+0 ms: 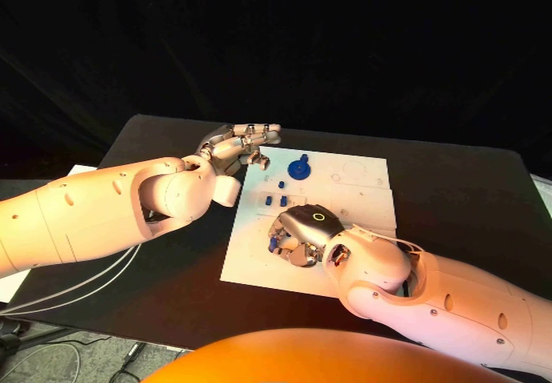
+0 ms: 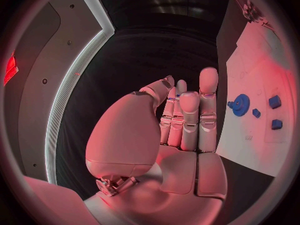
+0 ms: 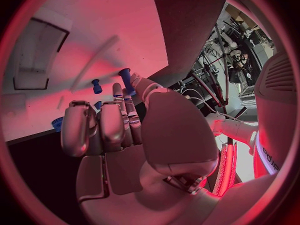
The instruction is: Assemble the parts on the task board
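The left hand (image 1: 236, 145) hovers empty, fingers loosely apart, off the task board's (image 1: 356, 185) nine-o'clock edge, while the right hand (image 1: 301, 236), nearer, curls down over a blue part toward its eight o'clock; whether it grips it I cannot tell.

Two smooth white arms, the left arm (image 1: 104, 211) and right arm (image 1: 443, 295), have small round holes along their shells. Each ends in a silver hand, left hand (image 1: 236, 144) and right hand (image 1: 301, 233). Thin pale cables (image 1: 75, 289) hang beneath the left arm.
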